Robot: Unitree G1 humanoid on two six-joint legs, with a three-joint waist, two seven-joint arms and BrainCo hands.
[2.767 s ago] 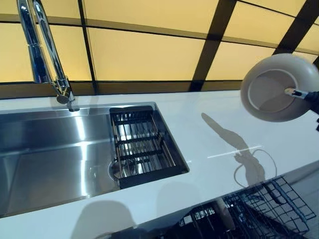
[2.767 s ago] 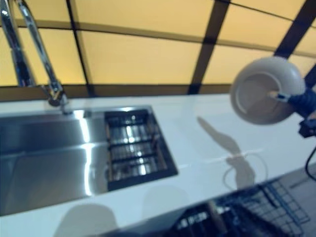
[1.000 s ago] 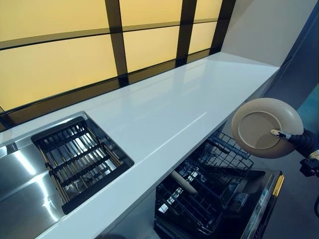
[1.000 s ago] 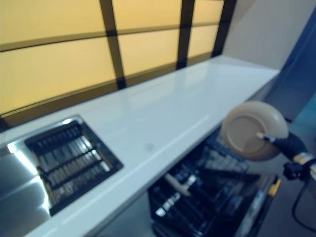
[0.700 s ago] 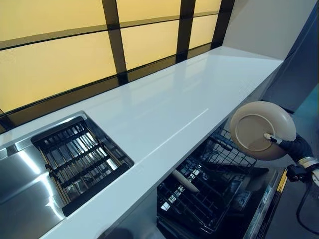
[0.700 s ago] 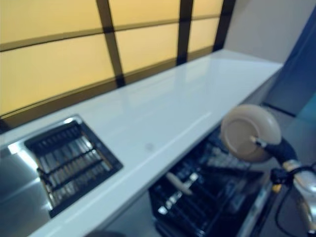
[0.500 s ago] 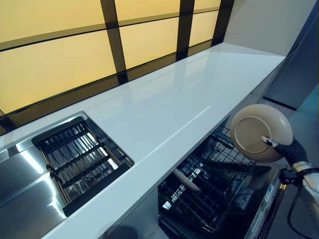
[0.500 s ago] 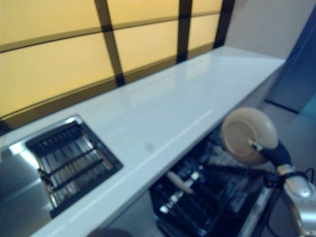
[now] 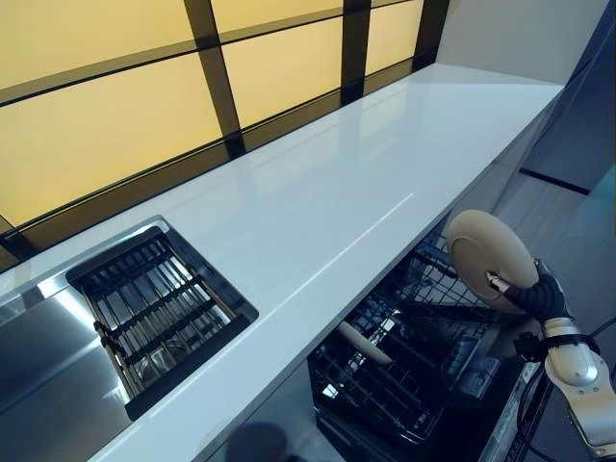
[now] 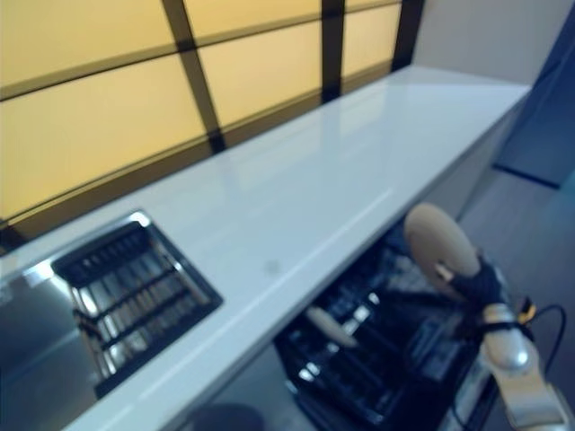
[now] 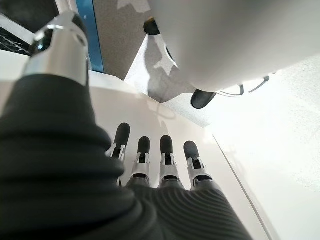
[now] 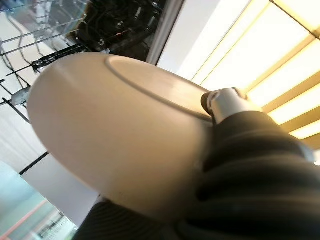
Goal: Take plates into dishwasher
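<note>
A beige plate (image 9: 484, 254) hangs tilted on edge just above the open dishwasher's black wire rack (image 9: 409, 358), below the counter's front edge. My right hand (image 9: 528, 295) is shut on it: the thumb (image 12: 226, 102) presses the plate's (image 12: 112, 132) underside, and the fingers are hidden behind it. My left hand (image 11: 156, 161) appears only in its wrist view, its fingers straight and holding nothing, pointing at pale floor.
A long white counter (image 9: 318, 183) runs below yellow window panels. A steel sink (image 9: 38, 375) with a black drainer rack (image 9: 159, 313) lies at the left. A pale rounded piece (image 9: 364, 346) lies in the dishwasher rack. The dishwasher door (image 9: 515, 423) stands open toward me.
The right hand has come down and a little inward with the plate, which now stands more edge-on above the rack. The head camera has shifted slightly.
</note>
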